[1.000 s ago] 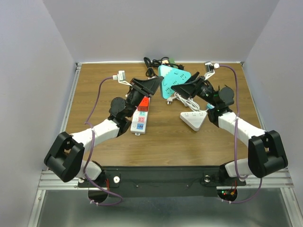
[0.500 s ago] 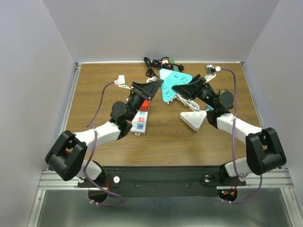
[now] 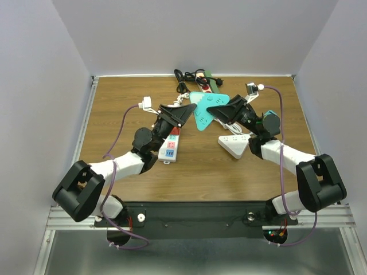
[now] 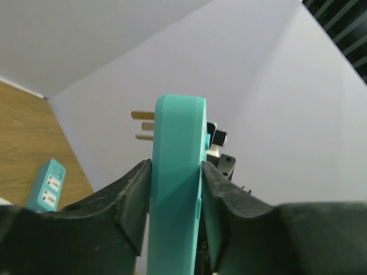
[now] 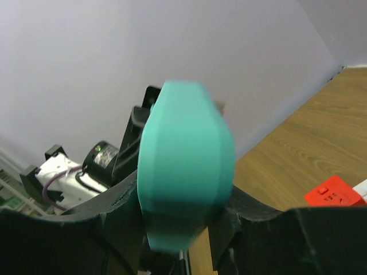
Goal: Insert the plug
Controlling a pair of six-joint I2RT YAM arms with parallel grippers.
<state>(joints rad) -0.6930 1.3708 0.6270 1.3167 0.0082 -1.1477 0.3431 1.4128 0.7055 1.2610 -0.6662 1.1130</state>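
Note:
A teal triangular adapter point(image 3: 201, 114) hangs edge-up above the middle of the table, between both grippers. In the left wrist view its flat body point(image 4: 176, 172) stands upright, with brass plug prongs point(image 4: 143, 125) sticking out of its left face. My left gripper point(image 4: 175, 172) is opening to let go of it, a finger by each face. From the other side my right gripper point(image 5: 183, 195) is shut on its rounded edge point(image 5: 186, 172). Seen from above, the left gripper point(image 3: 191, 107) and right gripper point(image 3: 210, 109) meet at the adapter.
A white power strip point(image 3: 169, 146) with a red switch end point(image 5: 335, 192) lies under the left arm. A white triangular strip point(image 3: 234, 144) lies under the right arm. Black cables point(image 3: 186, 77) are heaped at the back edge. A small teal socket block point(image 4: 49, 183) lies on the wood.
The right gripper has closed on the teal adapter. Both arms have barely moved sideways, and the adapter has stayed off the table between them.

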